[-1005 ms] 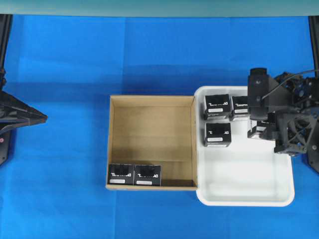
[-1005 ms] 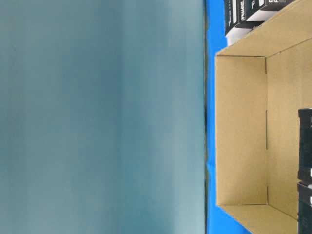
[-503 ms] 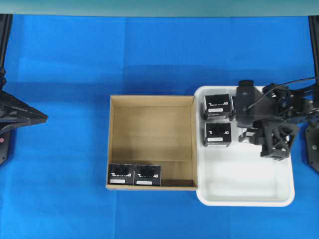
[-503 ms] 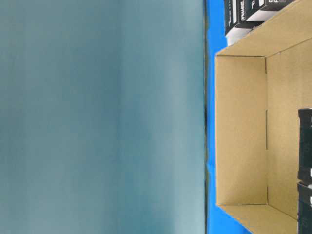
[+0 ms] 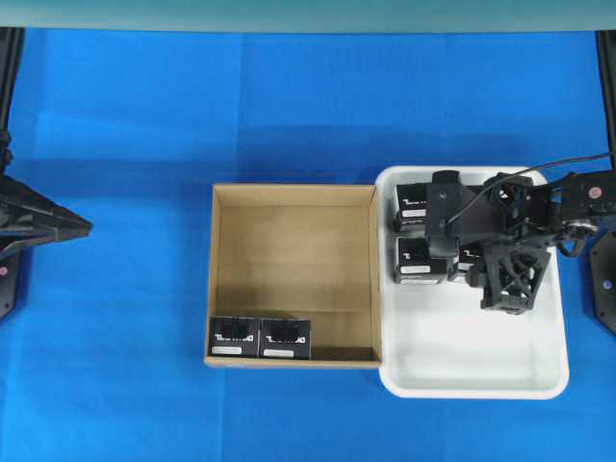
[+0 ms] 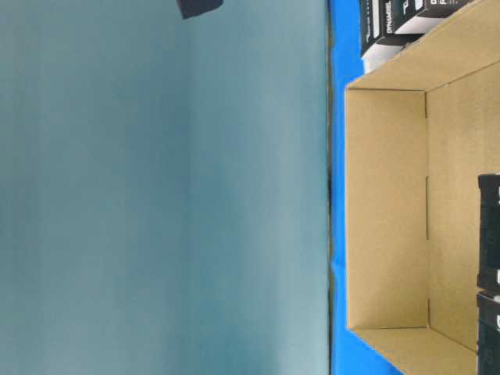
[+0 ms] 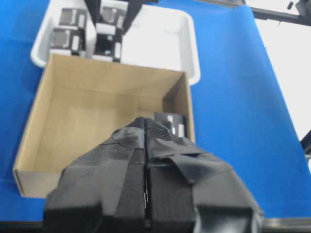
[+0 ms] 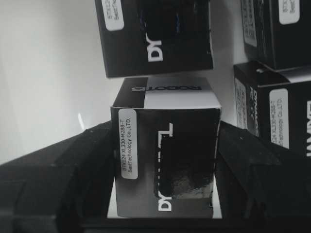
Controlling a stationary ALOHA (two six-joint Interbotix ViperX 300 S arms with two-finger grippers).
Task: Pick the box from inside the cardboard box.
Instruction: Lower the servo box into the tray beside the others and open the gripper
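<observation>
While your right end effector (image 8: pixel 165 194) grips one black box (image 8: pixel 165 160) over the white tray (image 5: pixel 481 375), your left end effector (image 7: pixel 146 194) rests closed, two boxes (image 5: pixel 260 338) waiting in the cardboard box (image 5: pixel 289 260).

A bright blue cloth or mat covers the table (image 5: pixel 125 144) from edge to edge, smooth and matte, with soft shadows darkening a band across its middle. Along the far side of the overhead view runs a pale teal wall (image 5: pixel 308 13), plain and unmarked. The table-level view is turned on its side: the same teal wall (image 6: pixel 156 195) fills most of it, evenly lit, meeting the blue surface at a thin dark seam. In the left wrist view a bright white, overexposed area (image 7: pixel 286 63) lies beyond the blue surface's edge. Light is diffuse and even.
</observation>
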